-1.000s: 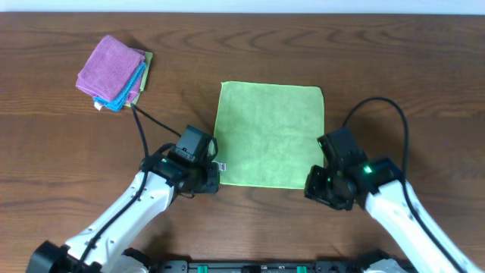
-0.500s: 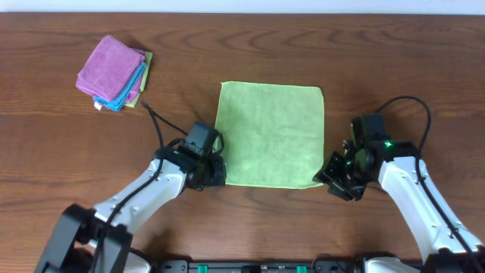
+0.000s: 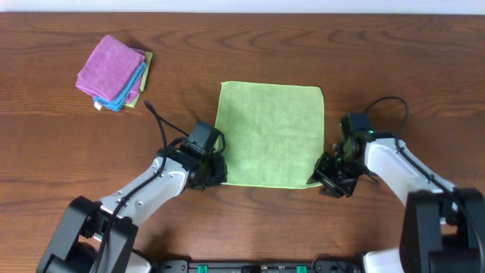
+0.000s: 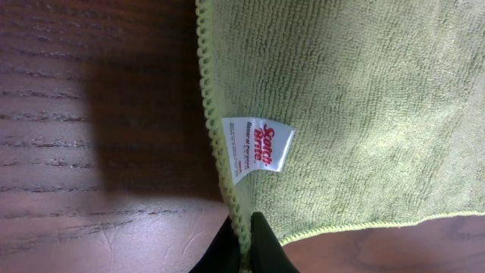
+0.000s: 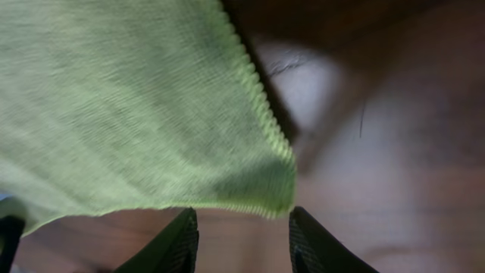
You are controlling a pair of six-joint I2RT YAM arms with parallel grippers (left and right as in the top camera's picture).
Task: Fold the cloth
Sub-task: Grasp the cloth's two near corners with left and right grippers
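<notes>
The lime-green cloth (image 3: 270, 134) lies flat and unfolded in the middle of the wooden table. My left gripper (image 3: 219, 173) sits at its near left corner, shut on the cloth's stitched left edge (image 4: 241, 227), just below the small white tag (image 4: 258, 145). At the near right corner, my right gripper (image 3: 324, 179) stands open. In the right wrist view its two black fingers (image 5: 178, 243) straddle bare table just short of the cloth's corner (image 5: 274, 199), with nothing between them.
A stack of folded cloths, purple (image 3: 111, 64) on top with blue and a green edge under it, lies at the far left. Black cables loop from both arms over the table (image 3: 394, 45).
My left gripper has shut on the cloth's left edge near the corner. The right arm swung out to the right, then came back in to the near right corner.
</notes>
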